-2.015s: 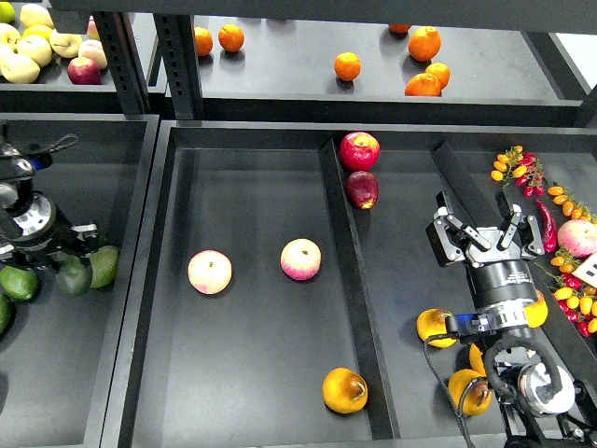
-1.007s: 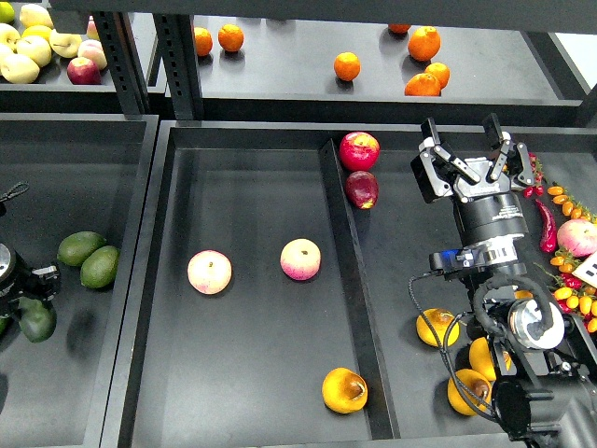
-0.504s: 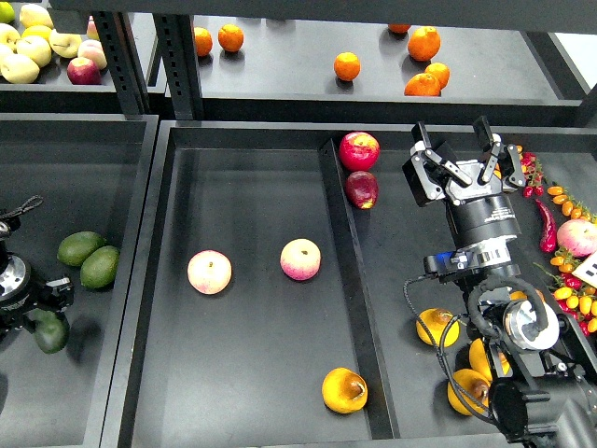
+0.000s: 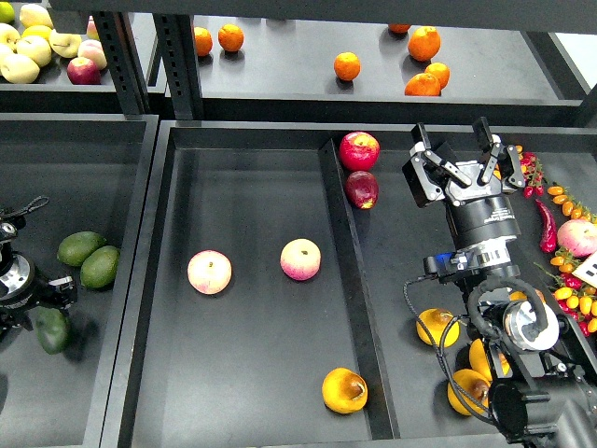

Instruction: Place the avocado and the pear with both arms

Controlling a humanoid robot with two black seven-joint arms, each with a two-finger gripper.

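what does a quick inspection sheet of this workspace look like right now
surface: black divided tray, left bin, shelf behind
job's things: dark avocado at the left gripper, off the bin floor; pear lying in the tray's middle section
clutter: two peaches, two light avocados, red apple, oranges, yellow fruit, chillies and small tomatoes
grippers: left opening to let go of the avocado; right gripper open, fingers apart, empty
cables: black loops on right arm
surroundings: nothing seen

The pear (image 4: 344,390) lies in the middle tray (image 4: 252,411), 2 peaches (image 4: 210,272) behind it, the avocado (image 4: 51,329) far left.
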